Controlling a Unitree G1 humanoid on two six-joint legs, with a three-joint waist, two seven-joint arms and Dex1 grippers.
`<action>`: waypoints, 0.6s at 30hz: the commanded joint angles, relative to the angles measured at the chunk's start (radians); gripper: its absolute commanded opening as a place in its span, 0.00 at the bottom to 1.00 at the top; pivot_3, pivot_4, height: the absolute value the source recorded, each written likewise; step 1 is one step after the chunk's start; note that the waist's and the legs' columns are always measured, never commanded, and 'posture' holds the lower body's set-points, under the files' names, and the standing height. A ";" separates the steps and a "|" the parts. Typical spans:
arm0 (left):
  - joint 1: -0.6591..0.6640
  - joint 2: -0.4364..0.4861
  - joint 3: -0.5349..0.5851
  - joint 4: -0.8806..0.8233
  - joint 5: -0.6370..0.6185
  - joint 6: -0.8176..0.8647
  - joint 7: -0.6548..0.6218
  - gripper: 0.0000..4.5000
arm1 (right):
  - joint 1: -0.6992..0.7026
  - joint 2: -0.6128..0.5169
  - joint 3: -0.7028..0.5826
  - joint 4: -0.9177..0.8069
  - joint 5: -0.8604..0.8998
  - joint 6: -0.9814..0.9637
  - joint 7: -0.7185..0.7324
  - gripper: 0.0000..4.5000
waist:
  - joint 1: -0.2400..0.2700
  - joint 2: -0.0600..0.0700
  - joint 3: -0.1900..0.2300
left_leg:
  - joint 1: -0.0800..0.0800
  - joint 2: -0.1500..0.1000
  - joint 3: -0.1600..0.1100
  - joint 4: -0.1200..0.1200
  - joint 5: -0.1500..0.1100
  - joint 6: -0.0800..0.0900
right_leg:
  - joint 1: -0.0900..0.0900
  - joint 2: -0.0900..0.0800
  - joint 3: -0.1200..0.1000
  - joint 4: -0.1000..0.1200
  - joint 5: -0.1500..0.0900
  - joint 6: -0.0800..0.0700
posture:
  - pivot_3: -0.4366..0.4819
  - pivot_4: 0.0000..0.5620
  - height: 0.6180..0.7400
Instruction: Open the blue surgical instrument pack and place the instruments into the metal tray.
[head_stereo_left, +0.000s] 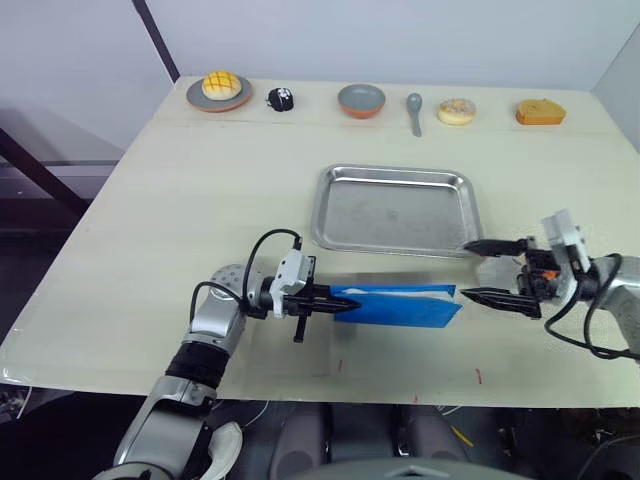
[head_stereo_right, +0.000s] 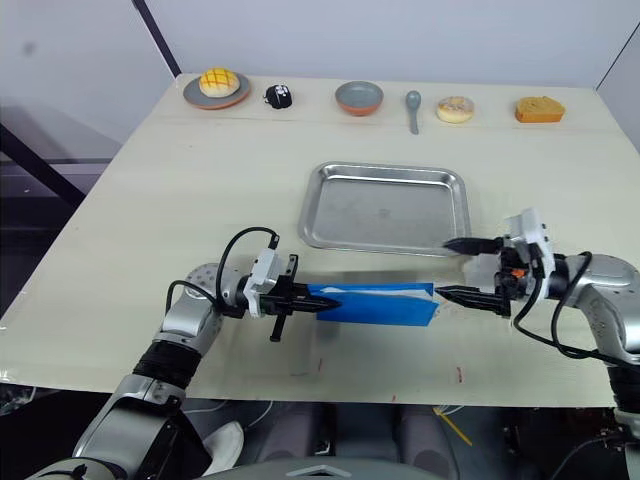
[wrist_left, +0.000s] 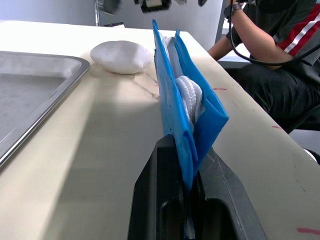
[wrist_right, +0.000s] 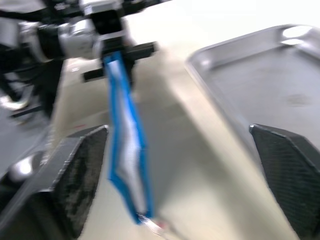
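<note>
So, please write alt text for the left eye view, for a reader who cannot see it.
The left gripper is shut on one end of the blue surgical instrument pack, and the open right gripper is at its other end. The metal tray lies just behind on the table.

A robot test lab is suggested: a pale table (head_stereo_left: 200, 220) is set against plain grey walls, toy foods (a bun (head_stereo_left: 221, 84), a doughnut (head_stereo_left: 456, 110)) are lined along the table's far edge, and a seated person (wrist_left: 280, 55) is seen beside the table.
</note>
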 joint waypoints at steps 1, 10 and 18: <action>-0.011 0.006 0.010 -0.003 0.005 -0.016 -0.011 0.00 | 0.036 -0.029 -0.069 0.027 -0.039 -0.064 -0.024 1.00 | 0.002 0.000 0.000 | 0.000 0.000 0.000 0.000 0.000 0.000 | 0.000 0.000 0.000 0.000 0.000 0.000 | 0.48 0.27 0.94; -0.038 -0.001 0.007 0.016 0.012 -0.024 -0.020 0.00 | 0.090 -0.036 -0.072 0.181 -0.185 -0.109 -0.165 1.00 | 0.004 0.000 0.000 | 0.000 0.000 0.001 0.000 0.000 0.000 | 0.000 0.000 0.000 0.000 0.000 0.000 | 0.48 0.27 0.94; -0.073 -0.013 0.006 0.044 0.024 -0.031 -0.022 0.00 | 0.129 -0.029 -0.073 0.166 -0.131 0.049 -0.177 0.71 | 0.008 0.001 0.000 | 0.000 0.000 0.001 0.000 0.000 0.000 | 0.000 0.000 0.000 0.000 0.000 0.000 | 0.48 0.27 0.94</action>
